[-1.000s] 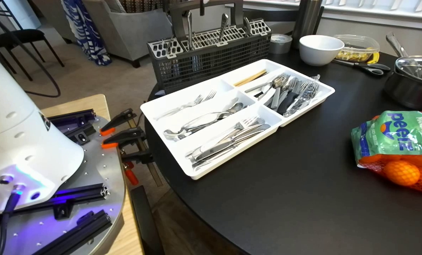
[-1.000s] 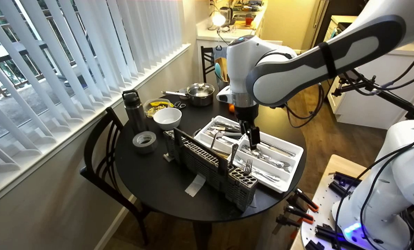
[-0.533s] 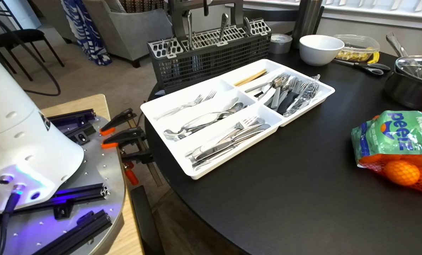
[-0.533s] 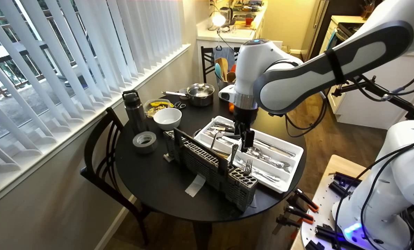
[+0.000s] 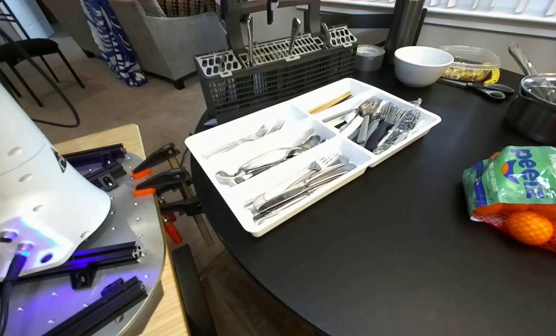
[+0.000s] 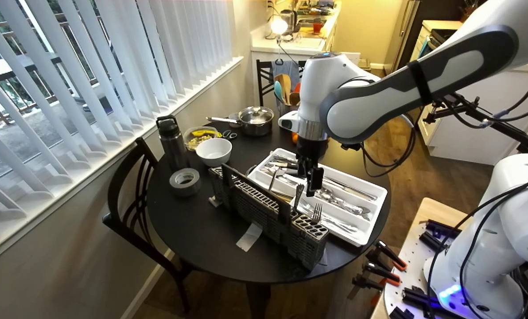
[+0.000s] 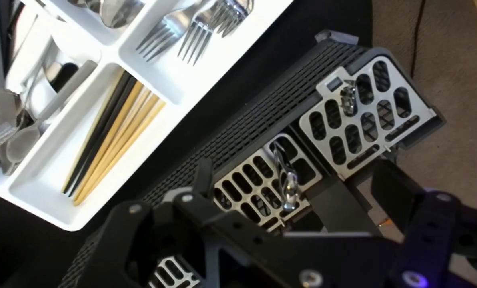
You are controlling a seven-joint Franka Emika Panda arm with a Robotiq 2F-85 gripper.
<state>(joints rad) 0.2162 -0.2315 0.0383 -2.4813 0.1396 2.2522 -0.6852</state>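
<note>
My gripper (image 7: 298,182) is open and empty, with its two black fingers wide apart. It hangs above the dark grey dishwasher cutlery basket (image 7: 258,120), also seen in both exterior views (image 5: 282,74) (image 6: 250,208). A shiny metal utensil (image 7: 287,184) stands in the basket and shows between the fingers, apart from them. A fork (image 6: 316,213) stands in the basket's end section. In an exterior view the gripper (image 6: 312,188) is between the basket and the white cutlery tray (image 6: 370,221). The tray holds forks (image 7: 198,30), spoons, knives and chopsticks (image 7: 110,140) in separate compartments.
The basket's tall handle (image 6: 255,188) rises near the gripper. A tape roll (image 6: 184,181), a bottle (image 6: 172,139), a white bowl (image 6: 214,151), a food container (image 5: 469,63), scissors (image 5: 485,88), a pot (image 6: 256,124) and a mandarin bag (image 5: 525,186) stand on the round black table (image 5: 399,261).
My gripper has moved slightly sideways and turned about its vertical axis. In the last half second it has shifted only slightly. Tray, basket and cutlery have not moved.
</note>
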